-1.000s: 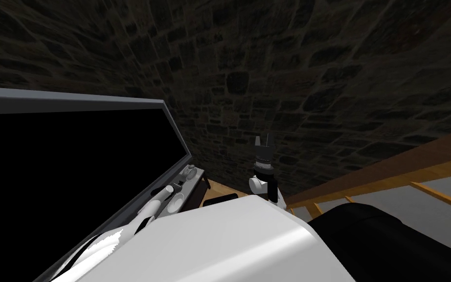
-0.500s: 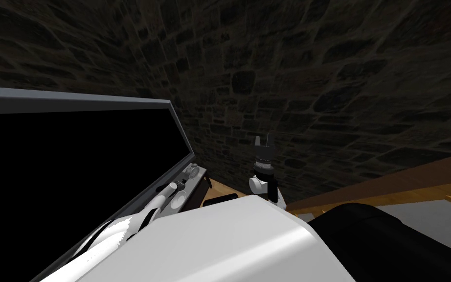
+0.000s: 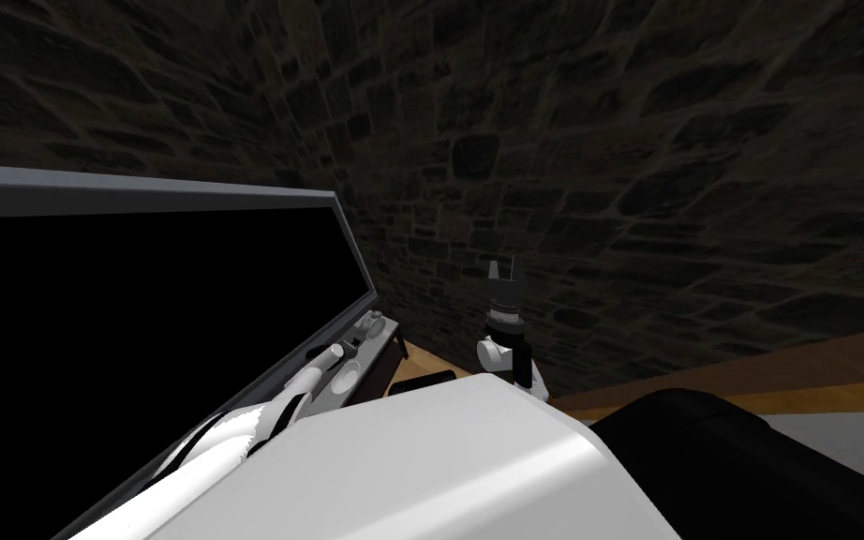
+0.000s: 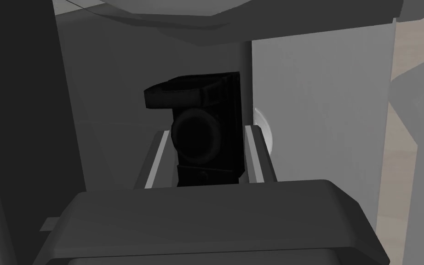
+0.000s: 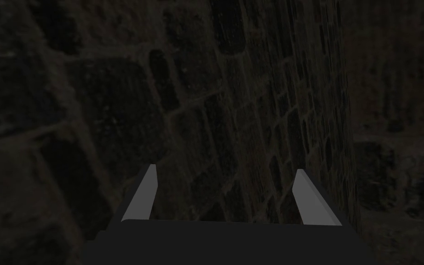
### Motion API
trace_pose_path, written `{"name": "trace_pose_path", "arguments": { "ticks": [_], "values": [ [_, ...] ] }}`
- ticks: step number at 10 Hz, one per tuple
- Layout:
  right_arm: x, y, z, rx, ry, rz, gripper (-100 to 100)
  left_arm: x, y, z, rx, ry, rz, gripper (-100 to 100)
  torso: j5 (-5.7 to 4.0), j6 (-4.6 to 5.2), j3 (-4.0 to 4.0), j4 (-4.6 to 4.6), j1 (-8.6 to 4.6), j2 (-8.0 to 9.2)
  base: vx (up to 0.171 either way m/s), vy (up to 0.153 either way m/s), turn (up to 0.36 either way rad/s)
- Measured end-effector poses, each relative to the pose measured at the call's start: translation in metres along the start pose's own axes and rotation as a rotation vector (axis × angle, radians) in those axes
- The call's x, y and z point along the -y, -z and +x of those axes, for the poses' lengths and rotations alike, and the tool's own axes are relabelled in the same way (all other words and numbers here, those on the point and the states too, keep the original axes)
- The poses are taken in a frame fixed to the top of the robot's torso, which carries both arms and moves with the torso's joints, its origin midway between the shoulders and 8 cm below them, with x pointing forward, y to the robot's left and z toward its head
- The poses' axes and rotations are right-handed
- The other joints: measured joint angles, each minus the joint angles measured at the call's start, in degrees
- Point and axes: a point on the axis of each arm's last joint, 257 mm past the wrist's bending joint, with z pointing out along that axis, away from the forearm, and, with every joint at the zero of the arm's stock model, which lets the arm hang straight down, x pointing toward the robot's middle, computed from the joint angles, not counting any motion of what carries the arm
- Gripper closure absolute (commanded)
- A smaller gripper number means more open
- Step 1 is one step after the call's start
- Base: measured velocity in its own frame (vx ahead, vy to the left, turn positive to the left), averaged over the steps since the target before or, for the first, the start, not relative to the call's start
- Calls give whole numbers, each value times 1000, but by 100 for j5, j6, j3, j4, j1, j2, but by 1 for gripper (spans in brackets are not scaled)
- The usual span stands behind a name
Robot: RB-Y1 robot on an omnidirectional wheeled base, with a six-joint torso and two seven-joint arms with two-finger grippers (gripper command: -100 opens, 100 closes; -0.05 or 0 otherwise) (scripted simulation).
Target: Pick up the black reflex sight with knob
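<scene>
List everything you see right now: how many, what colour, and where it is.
reflex sight: one, black, held by the left gripper
furniture: one, grey, where the left arm reaches
frame: one, grey, around a black area, my left
stone wall: one, dark, ahead
wood strip: one, brown, at the wall's foot, my right
left gripper: one, dark with light grey fingers, shut on the sight
right gripper: one, same colours, open, raised before the wall
</scene>
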Motion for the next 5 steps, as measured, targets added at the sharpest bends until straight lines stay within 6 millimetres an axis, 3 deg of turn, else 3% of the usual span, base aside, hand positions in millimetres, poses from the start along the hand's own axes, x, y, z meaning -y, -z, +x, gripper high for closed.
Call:
{"name": "trace_pose_path", "arguments": {
  "ticks": [1, 2, 5],
  "values": [
    [0, 0, 0, 0, 0, 0, 0, -6, -2, 17, -10, -30, -5, 100, 0, 0, 0, 0, -1, -1, 9, 15, 432],
    [0, 0, 0, 0, 0, 0, 0, -13, -3, 40, -26, -71, -7, 100, -4, -8, 0, 0, 0, 0, 4, -2, 102],
    [0, 0, 0, 0, 0, 0, 0, -10, -4, 46, -30, -70, -14, 100, -2, 3, 2, 1, -3, 2, 1, 3, -33]
  ]
}}
